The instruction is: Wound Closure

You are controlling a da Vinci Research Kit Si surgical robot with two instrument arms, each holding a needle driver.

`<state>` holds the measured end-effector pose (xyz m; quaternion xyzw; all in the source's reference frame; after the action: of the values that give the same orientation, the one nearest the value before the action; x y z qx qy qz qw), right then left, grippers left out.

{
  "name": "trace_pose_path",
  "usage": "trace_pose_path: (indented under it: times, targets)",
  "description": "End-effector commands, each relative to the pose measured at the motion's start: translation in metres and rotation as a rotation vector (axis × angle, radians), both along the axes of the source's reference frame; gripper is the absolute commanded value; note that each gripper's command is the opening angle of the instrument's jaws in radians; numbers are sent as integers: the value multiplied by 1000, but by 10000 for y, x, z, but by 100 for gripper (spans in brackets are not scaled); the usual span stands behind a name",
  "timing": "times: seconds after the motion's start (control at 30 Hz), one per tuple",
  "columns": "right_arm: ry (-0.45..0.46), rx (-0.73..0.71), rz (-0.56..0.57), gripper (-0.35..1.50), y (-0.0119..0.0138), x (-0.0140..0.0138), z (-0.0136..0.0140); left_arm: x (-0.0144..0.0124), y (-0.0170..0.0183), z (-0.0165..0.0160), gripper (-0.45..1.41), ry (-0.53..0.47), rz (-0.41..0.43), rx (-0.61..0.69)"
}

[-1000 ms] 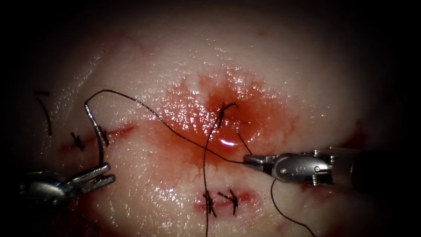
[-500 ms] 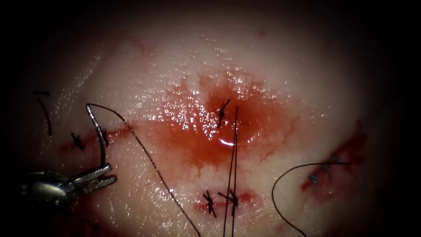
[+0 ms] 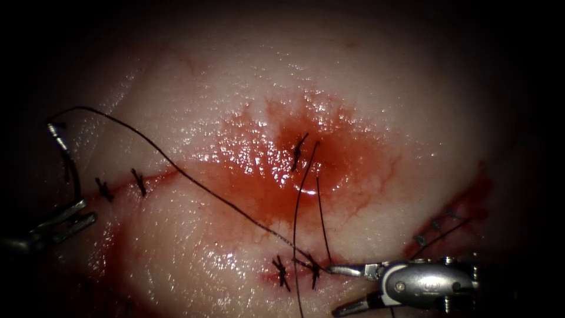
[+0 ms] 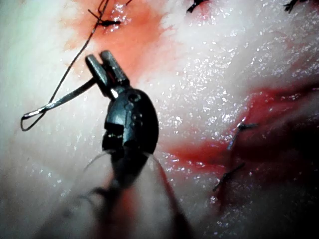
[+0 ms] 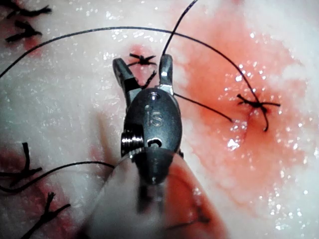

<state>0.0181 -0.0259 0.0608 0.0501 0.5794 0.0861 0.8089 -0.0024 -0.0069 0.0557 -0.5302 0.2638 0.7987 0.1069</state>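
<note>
Endoscope view: left tool (image 3: 73, 213) holds needle (image 3: 66, 159); right tool (image 3: 344, 288) spread empty

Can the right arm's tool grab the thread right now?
Probably yes. The right tool has its jaws open and holds nothing, and the thread runs just beside them, nothing between. The left tool holds the needle.

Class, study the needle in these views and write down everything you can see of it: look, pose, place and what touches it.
The needle is a thin, curved piece of shiny metal. It is out of the tissue, standing above it far to the left of the cuts. The left hand is shut on it near the end away from the thread, so that end is hidden. The other end arcs upward, and the dark thread leaves from it. The open right hand is well apart from it.
</note>
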Motion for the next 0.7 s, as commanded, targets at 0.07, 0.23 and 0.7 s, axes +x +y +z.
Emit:
trace_pose_path:
  times: [0.07,0.23,0.7]
  targets:
    - [-18,-24,12,143,25,-13,21,6,2,3,-43,4,-25,-6]
    - [-50,-86,25,141,54,-23,55,20,2,1,-40,24,-57,-12]
    - [-113,-156,37,143,66,15,159,8,5,7,-45,29,-61,-19]
